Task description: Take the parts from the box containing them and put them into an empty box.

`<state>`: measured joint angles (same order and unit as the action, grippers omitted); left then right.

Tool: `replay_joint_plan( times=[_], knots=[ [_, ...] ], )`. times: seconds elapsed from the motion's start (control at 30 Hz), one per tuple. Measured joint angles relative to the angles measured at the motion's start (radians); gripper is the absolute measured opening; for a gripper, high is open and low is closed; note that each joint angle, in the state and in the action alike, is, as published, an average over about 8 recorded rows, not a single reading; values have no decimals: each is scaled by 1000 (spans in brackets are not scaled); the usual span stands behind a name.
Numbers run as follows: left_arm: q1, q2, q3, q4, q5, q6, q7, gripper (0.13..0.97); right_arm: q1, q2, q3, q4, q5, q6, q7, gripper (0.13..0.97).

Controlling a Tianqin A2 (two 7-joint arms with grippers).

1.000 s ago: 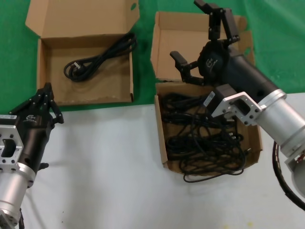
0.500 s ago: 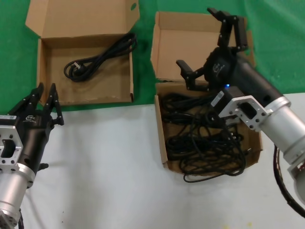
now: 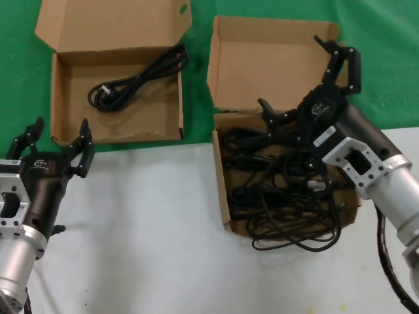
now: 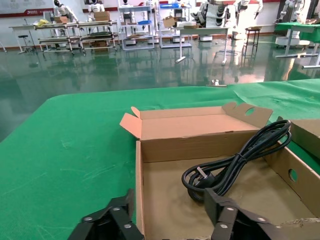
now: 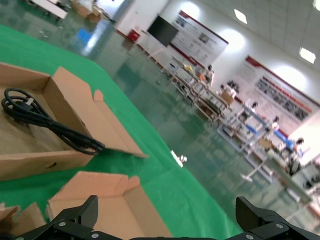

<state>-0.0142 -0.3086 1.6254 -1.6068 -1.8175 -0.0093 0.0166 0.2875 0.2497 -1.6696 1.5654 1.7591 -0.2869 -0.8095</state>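
The squarer box (image 3: 221, 196) with upright lid flaps holds a tangle of black power cords (image 3: 281, 190). My right gripper (image 3: 291, 72) is open and empty, above the back of that box in front of its raised lid; the right wrist view (image 5: 167, 215) shows its spread fingers over that lid (image 5: 100, 200). The wide shallow box (image 3: 57, 98) at the left holds one coiled cord (image 3: 134, 82). My left gripper (image 3: 59, 127) is open and empty at that box's front left corner. In the left wrist view (image 4: 167, 212) its jaws straddle the box's side wall, short of the cord (image 4: 240, 157).
The wide box sits on green cloth (image 3: 19, 78) at the back edge of the white table (image 3: 144, 229), the right box mostly on the white table. One cord loop (image 3: 288, 243) hangs over the right box's front wall onto the table. The wide box's lid (image 3: 111, 23) is open behind it.
My left gripper has opened from shut to partly open. My right gripper has moved right and lower over the box of cords, staying open.
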Motion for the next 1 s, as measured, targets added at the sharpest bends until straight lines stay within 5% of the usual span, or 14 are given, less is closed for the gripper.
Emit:
replay_joint_plan(
  times=[0.57, 1.0],
  knots=[
    [5, 3, -8, 2, 6, 3, -5, 786, -91, 16, 22, 11, 13, 90, 256, 966],
    [8, 5, -14, 4, 10, 5, -9, 906, -160, 28, 39, 19, 23, 159, 450, 966]
  ],
)
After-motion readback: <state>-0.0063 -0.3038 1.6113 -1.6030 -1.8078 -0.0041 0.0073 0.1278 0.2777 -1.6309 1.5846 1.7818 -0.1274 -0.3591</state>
